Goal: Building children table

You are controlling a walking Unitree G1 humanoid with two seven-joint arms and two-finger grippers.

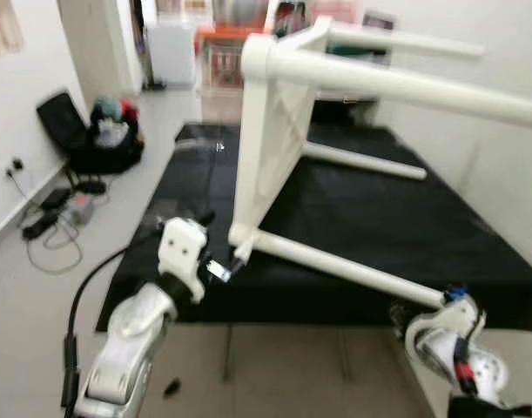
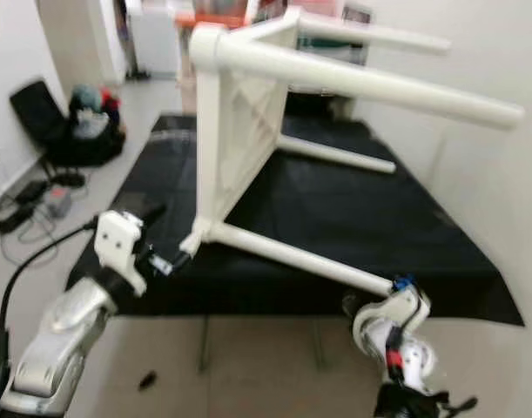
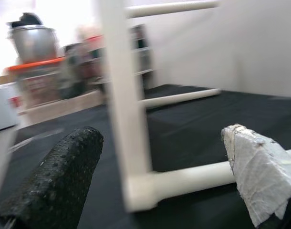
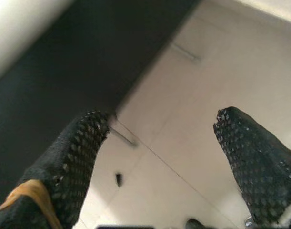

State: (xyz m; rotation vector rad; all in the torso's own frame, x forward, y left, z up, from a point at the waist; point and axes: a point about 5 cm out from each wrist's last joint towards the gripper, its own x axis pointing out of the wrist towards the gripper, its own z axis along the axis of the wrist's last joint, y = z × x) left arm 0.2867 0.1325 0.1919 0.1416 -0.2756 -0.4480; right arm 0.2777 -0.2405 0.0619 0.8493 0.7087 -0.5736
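The white children's table (image 1: 274, 131) lies on its side on the black mat (image 1: 379, 226), all four legs seemingly fitted — assembly looks nearly done, with righting it left. The left gripper (image 3: 159, 176) hovers spread open just before the lower corner joint, grasping nothing. The right gripper (image 4: 164, 157) sits near the lower leg's end; its wrist view shows its fingers apart, empty, over the tiled floor (image 4: 183, 157)

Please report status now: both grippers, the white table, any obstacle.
Left gripper open, at lower corner of white table. Right gripper open, over floor past the black mat. Table on its side. Nothing in the way.
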